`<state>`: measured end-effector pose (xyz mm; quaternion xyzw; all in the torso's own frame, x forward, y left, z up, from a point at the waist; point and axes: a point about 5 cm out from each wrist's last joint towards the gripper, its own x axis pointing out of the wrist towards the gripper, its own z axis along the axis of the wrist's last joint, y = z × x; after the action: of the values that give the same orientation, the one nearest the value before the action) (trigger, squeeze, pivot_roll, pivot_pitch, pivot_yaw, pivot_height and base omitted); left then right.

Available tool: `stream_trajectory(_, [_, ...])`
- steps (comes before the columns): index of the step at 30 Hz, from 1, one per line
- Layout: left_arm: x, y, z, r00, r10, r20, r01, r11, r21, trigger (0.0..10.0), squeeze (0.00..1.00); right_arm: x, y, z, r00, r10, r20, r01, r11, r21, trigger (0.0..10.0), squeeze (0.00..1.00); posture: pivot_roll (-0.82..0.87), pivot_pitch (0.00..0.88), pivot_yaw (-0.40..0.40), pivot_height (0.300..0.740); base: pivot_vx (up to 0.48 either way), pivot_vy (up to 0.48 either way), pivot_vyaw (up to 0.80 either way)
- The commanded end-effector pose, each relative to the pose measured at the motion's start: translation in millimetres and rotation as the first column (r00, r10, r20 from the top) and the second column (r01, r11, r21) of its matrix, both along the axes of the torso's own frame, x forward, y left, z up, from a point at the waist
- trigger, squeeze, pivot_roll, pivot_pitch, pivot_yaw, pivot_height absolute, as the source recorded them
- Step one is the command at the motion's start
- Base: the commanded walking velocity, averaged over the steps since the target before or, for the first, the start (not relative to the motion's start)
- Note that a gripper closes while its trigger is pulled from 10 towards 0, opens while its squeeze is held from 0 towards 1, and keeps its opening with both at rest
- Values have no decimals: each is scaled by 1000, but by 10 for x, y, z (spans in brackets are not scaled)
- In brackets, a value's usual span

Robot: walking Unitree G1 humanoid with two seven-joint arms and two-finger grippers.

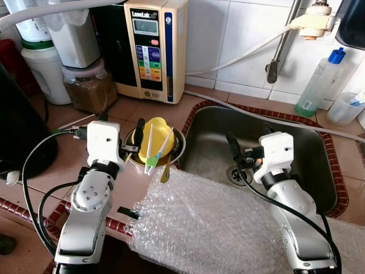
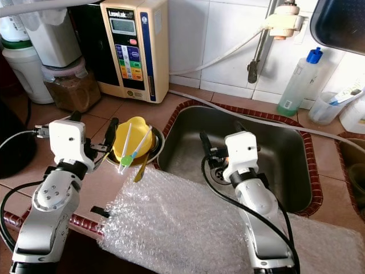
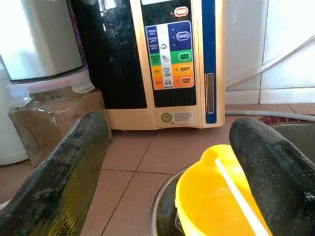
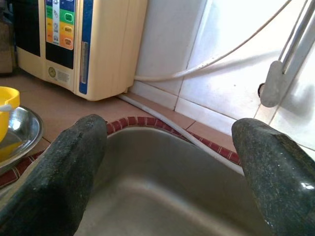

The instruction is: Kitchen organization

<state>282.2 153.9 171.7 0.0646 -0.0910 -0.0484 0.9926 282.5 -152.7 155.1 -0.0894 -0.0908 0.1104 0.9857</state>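
A yellow plastic cup (image 1: 153, 136) stands in a small steel bowl (image 1: 181, 142) on the tiled counter, just left of the sink (image 1: 311, 151). White tongs with a green joint (image 1: 154, 160) lean out of the cup. My left gripper (image 1: 121, 123) is open just left of the bowl, one finger (image 1: 138, 132) beside the cup; in the left wrist view the cup (image 3: 206, 196) sits low at the right, partly behind the right finger. My right gripper (image 1: 248, 132) hovers open over the sink, near the drain (image 1: 235, 173), with nothing between its fingers (image 4: 54, 177).
A sheet of bubble wrap (image 1: 211, 222) covers the counter's front edge between the arms. A cream water machine (image 1: 154, 48), jars and a lidded container (image 1: 88, 85) stand at the back left. A blue-capped bottle (image 1: 322, 83), a plastic cup (image 1: 348, 108) and a hose (image 1: 251, 111) lie behind the sink.
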Motion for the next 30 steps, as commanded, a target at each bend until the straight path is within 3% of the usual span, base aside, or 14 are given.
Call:
stream_trajectory(1, [25,-18,33,1000,-1,4,1,1000,8,10000,0,-1,-15,33,1000,-9,19,9,1000,-3,10000,0,19,0,16,740,0,0,0])
stream_trajectory(23, [65,-27,-8,1000,9,-27,-8,1000,24,10000,0,-15,-4,18,1000,-8,15,8,1000,-1,10000,0,16,0,20,740,0,0,0])
stream_trajectory(30, [67,-25,-16,999,9,-32,-8,1000,26,10000,0,-16,-4,17,1000,-9,14,9,1000,-1,10000,0,16,0,21,740,-265,0,0])
